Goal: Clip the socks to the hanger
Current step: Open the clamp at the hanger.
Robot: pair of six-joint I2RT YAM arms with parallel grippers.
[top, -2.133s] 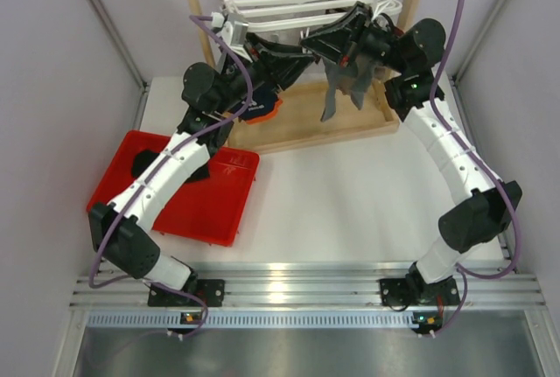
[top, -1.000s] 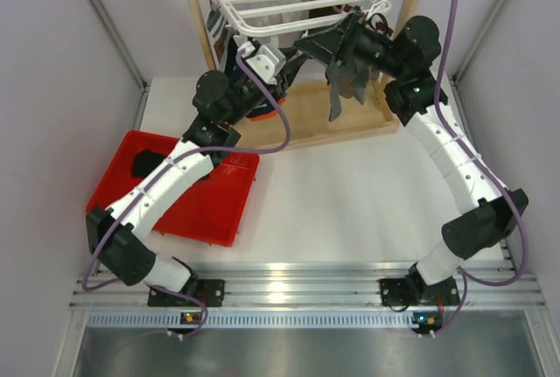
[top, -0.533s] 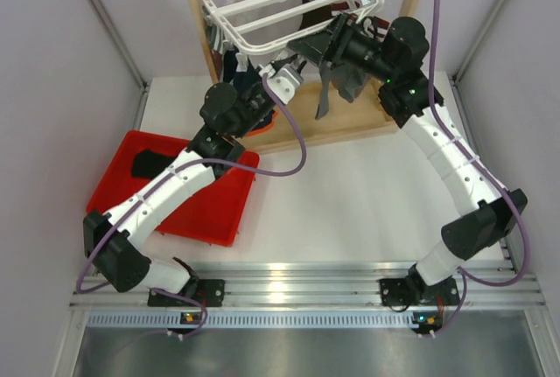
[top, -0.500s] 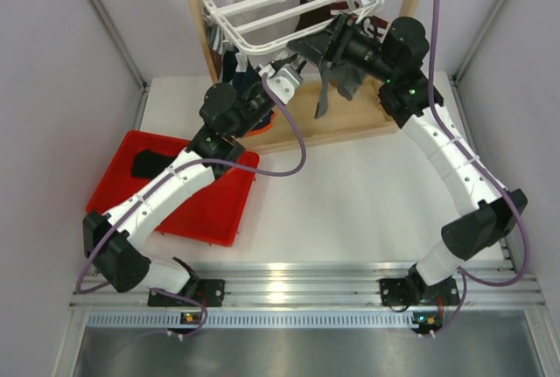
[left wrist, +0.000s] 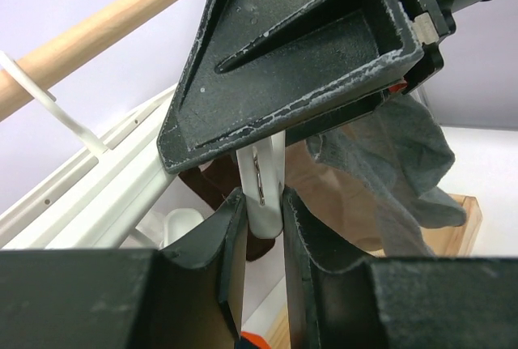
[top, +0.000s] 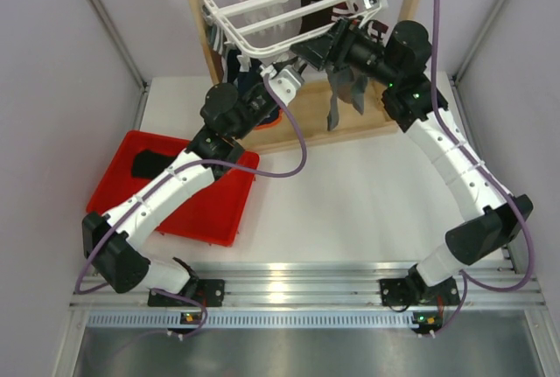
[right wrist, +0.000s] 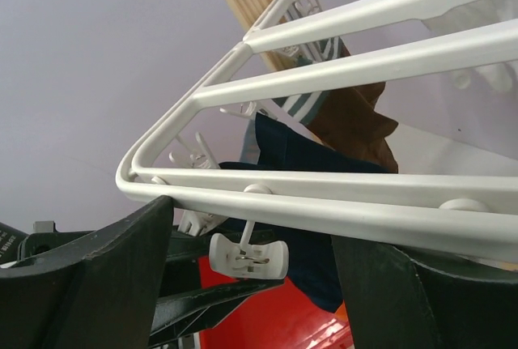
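The white hanger hangs tilted in the wooden frame. My left gripper is shut on one of its white clips, pinching the clip's lower end between both fingers. My right gripper is open, with its fingers spread either side of the hanger's near edge bar and that same clip. A grey sock dangles just below the right gripper, and what holds its top is hidden. A brown sock with a striped cuff hangs from the hanger. A black sock lies in the red bin.
The red bin sits at the front left under the left arm. A light wooden post frame with a wooden base tray carries the hanger. Navy fabric with orange trim hangs behind the clip. Grey walls close both sides.
The right gripper's jaws have spread wider. The hanger has tilted further, its near edge dipping. The left gripper has closed on the clip, and the grey sock has swung slightly right.
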